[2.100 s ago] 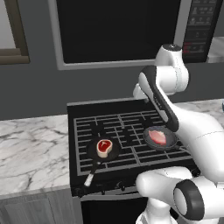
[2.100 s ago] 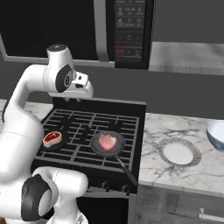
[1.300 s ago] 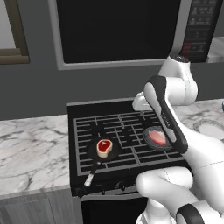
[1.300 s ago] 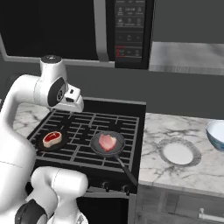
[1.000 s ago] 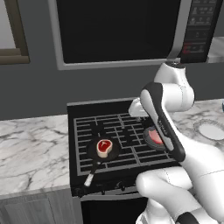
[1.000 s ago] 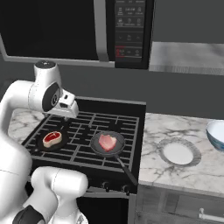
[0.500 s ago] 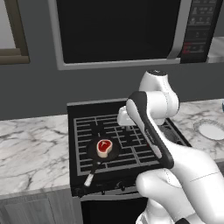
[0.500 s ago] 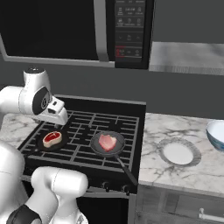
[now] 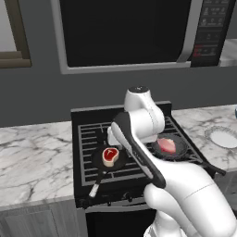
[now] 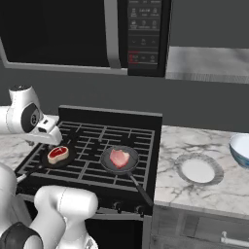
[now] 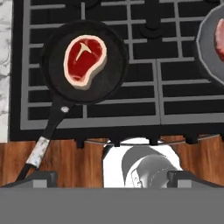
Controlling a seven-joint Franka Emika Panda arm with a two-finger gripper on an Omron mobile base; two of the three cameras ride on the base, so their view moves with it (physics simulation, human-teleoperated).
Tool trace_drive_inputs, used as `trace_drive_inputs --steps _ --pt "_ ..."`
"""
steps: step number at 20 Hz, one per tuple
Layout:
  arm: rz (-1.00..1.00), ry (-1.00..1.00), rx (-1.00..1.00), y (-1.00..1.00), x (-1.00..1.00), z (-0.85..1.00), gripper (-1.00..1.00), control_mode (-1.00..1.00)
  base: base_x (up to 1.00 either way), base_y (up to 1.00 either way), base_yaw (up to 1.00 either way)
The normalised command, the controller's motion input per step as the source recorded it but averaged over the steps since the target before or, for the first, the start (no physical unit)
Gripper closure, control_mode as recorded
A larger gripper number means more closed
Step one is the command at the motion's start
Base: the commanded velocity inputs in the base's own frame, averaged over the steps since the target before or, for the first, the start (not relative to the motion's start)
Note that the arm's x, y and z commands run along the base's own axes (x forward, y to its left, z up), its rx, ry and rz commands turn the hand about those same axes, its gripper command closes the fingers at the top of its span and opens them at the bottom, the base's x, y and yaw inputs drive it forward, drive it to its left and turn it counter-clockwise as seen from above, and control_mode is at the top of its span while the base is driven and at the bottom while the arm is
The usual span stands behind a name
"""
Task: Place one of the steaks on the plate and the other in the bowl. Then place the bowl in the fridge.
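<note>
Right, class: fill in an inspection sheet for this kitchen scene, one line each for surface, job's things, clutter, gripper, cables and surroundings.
Surface: black stove between marble counters.
Job's things: red-centred steak in the left pan; pale pink steak in the right pan; plate and bowl on the right counter, both unfilled.
Clutter: nothing seen.
Gripper: fingertips spread wide, holding nothing, above the stove's front edge.
Cables: nothing seen.
Surroundings: microwave above the stove.
</note>
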Motion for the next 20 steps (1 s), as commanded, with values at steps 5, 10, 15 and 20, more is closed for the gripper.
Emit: trace_drive_inputs --steps 5,10,15,20 --pt "0.0 0.14 -0.01 0.19 0.0 -0.31 -1.0 -1.0 0.0 0.0 0.0" --pt "0.0 0.09 -0.01 0.12 0.15 -0.37 -1.0 -1.0 0.0 0.0 0.0" --pt "0.0 0.01 -0.05 0.09 0.16 -0.32 -1.0 -1.0 0.0 0.0 0.0" --pt "0.0 0.0 -0.01 0.02 0.28 -0.26 -1.0 -1.0 0.0 0.0 0.0"
